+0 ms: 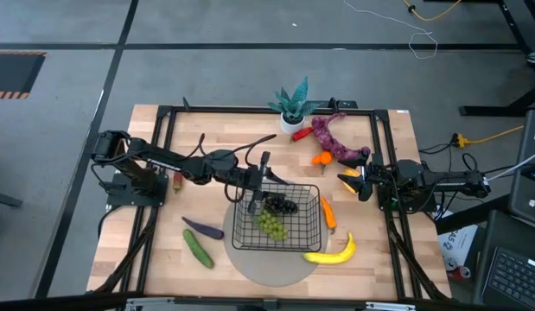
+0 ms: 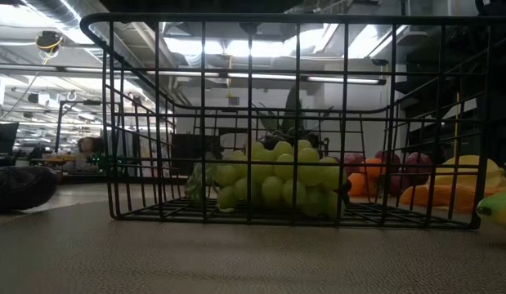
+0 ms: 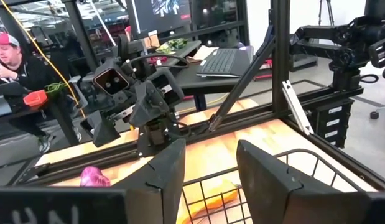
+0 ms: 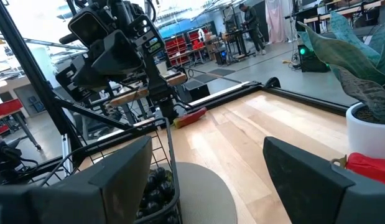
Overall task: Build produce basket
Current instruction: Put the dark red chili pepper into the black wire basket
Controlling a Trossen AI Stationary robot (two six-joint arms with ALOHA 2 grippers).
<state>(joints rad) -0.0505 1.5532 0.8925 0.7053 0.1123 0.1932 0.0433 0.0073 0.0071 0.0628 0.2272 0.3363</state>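
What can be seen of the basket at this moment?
The basket is a square black wire grid with low open-mesh sides, standing upright on a round grey disc near the table's front edge. Inside lie green grapes and dark grapes. A carrot lies just outside its right side, a banana by its front right corner. The left claw hangs open over its left rear corner, holding nothing.

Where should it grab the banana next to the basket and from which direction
Probably across the middle of the banana, coming straight down from above. It lies flat on the table just outside the basket's near right corner, curved, with clear space on its outer side. Fingers set across its width at mid-length should straddle it without hitting the wire. The right gripper is open and nearest.
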